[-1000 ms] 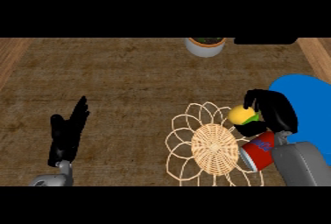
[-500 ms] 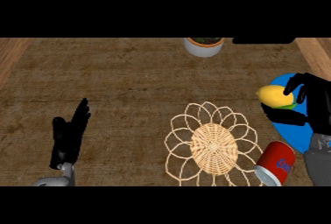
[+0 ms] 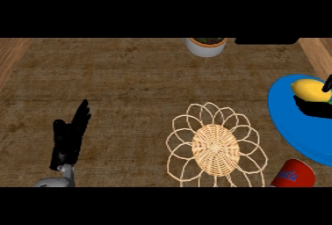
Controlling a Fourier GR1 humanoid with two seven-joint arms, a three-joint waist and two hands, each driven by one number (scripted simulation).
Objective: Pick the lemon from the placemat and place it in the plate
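Lemon [image 3: 308, 88]: yellow, at your view's right edge, above the blue plate [image 3: 298, 132], off the placemat [image 3: 217, 147].
Right hand [image 3: 312, 107]: mostly cut off. Its dark fingers curl under and beside the lemon, grasping it to carry it inside the rim.
Left hand [image 3: 70, 138]: fingers straight, resting lower left. 1 hand suffices here.
Next: probably lower, then release.

Shows the placemat [image 3: 216, 147] at 5 o'clock from the counter's [image 3: 130, 88] middle, the plate [image 3: 285, 123] at its 2 o'clock by the right edge, a can [image 3: 293, 173] at its 4 o'clock. Has the lemon [image 3: 308, 89] over the plate's far part, clasped in the right hand [image 3: 315, 108]. Puts a pot [image 3: 207, 46] at 12 o'clock, the left hand [image 3: 70, 138] resting at 8 o'clock.
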